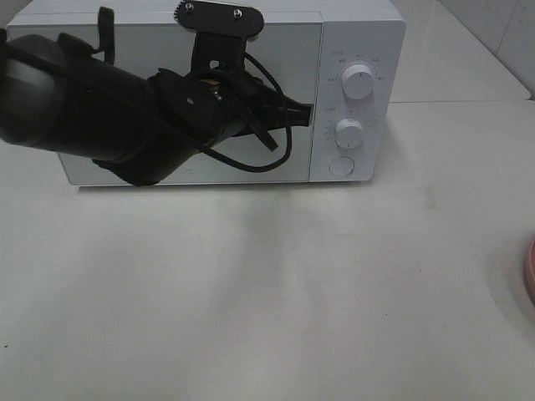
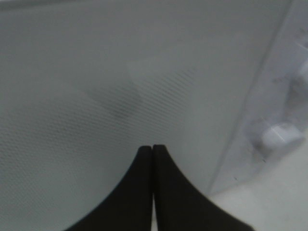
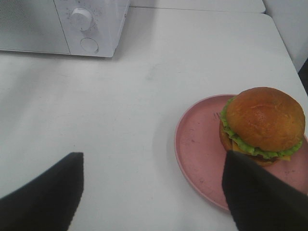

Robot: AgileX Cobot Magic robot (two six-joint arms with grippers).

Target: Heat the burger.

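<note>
The burger (image 3: 262,120), with a glossy brown bun, green lettuce and yellow cheese, sits on a pink plate (image 3: 197,144) in the right wrist view. My right gripper (image 3: 153,159) hovers open above the table just short of the plate, one finger (image 3: 252,192) overlapping the burger's near edge. Nothing is between its fingers. The white microwave (image 1: 359,33) stands at the back with its door (image 1: 284,50) closed. My left gripper (image 1: 308,113) is shut and empty, its tips (image 2: 153,148) close to the door near its right edge.
The microwave's control panel carries two round knobs (image 1: 358,83) (image 1: 349,132) and a round button (image 1: 341,166). A sliver of the pink plate (image 1: 530,271) shows at the table's right edge. My left arm covers much of the door.
</note>
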